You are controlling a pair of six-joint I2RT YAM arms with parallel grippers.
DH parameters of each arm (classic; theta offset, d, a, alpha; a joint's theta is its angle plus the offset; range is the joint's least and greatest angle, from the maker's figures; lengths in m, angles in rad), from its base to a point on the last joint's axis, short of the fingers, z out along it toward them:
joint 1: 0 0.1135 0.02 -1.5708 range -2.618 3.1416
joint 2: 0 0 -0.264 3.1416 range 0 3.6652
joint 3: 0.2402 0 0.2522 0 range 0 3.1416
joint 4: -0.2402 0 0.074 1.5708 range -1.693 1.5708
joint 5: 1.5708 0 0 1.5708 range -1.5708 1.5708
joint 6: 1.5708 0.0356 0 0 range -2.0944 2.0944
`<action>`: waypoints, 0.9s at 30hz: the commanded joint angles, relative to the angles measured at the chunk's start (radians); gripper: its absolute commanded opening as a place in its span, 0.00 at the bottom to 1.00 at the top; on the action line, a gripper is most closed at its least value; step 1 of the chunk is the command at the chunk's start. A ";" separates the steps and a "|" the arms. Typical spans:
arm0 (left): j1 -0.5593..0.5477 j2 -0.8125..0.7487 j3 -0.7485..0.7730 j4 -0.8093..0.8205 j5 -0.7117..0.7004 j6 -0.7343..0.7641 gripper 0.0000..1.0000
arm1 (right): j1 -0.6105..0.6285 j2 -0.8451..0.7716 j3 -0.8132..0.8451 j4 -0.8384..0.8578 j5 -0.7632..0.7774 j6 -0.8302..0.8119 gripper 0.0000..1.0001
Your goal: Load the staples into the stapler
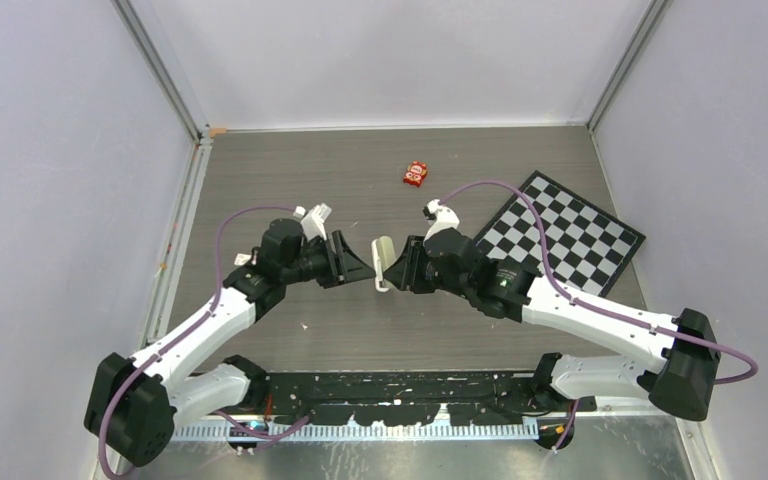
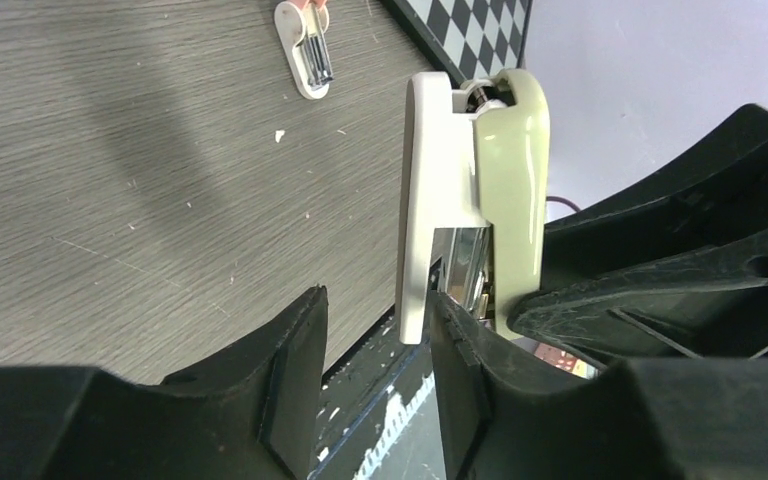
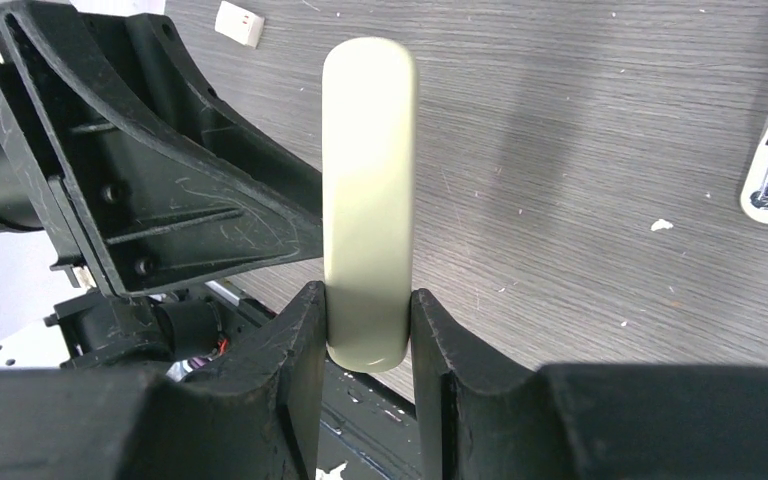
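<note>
right gripper [image 3: 368, 312] jaws pinched the stapler [image 3: 368, 180] by its lower end, upright. left gripper [image 2: 377, 305] jaws stood spread, the stapler's pale edge just inside them. judged light, rigid, smooth, hinged: hold the flat sides. staples not seen.

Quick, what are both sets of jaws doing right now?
Left gripper: jaws open, gripping nothing.
Right gripper: closed on the stapler.

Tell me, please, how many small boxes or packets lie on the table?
1: a white box by the left arm. Arms may hide others.
</note>
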 commanded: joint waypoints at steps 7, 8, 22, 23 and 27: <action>-0.054 0.028 0.023 0.024 -0.069 0.105 0.43 | -0.005 0.006 0.008 0.065 0.029 0.014 0.21; -0.063 0.034 0.026 0.024 -0.072 0.112 0.43 | -0.007 0.010 0.007 0.070 0.029 0.012 0.21; -0.094 0.149 0.063 0.100 -0.042 0.119 0.38 | -0.008 0.061 0.000 0.127 -0.027 0.006 0.20; -0.094 0.150 0.056 0.120 -0.039 0.110 0.39 | -0.008 0.060 -0.003 0.133 -0.031 0.006 0.20; -0.093 0.141 0.033 0.150 -0.053 0.091 0.16 | -0.010 0.054 -0.018 0.126 -0.033 -0.004 0.24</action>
